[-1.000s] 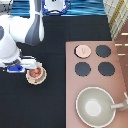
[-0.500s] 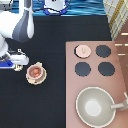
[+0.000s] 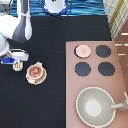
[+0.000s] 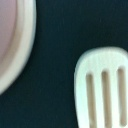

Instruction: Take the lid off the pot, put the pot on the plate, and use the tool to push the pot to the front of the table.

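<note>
- Up close in the wrist view: cream tool, flat slotted head with three long slits and rounded corners, lying on the matte black table; beside it, apart, the curved raised rim of the cream plate with pale pink inside.
- In the exterior view: claw at the far left, low over the table, blue block at its side, right above a cream bit of the tool; cannot tell whether open or closed.
- White arm bent over from the exterior view's top left, dark elbow joint above the claw.
- Just right of the claw: pot, small, round, pale pink, reddish-brown inside, uncovered, sitting on the plate.
- Farther right: pinkish-brown stove with black round burners; lid, pale-pink disc with small knob, resting on the upper-left burner spot.
- Toward the exterior view's bottom right: large grey sink, glossy, with a tap.
</note>
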### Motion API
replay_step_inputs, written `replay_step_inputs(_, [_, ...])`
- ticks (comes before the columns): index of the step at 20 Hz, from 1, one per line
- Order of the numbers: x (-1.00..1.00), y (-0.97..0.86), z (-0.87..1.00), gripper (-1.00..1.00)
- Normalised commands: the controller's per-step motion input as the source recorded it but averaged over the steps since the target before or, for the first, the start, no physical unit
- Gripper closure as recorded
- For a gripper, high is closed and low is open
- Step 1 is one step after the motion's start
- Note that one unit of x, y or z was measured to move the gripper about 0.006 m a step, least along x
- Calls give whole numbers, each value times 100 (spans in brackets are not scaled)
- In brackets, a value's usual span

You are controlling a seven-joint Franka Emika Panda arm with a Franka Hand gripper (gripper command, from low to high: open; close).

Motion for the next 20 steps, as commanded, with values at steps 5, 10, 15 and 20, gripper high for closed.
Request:
replay_step_inputs(5, [-100, 0, -66, -100])
replay_step_inputs(10, [-100, -8, -42, -100])
replay_step_inputs(15, [-100, -19, -17, -100])
replay_step_inputs(20, [-65, -37, 1, 100])
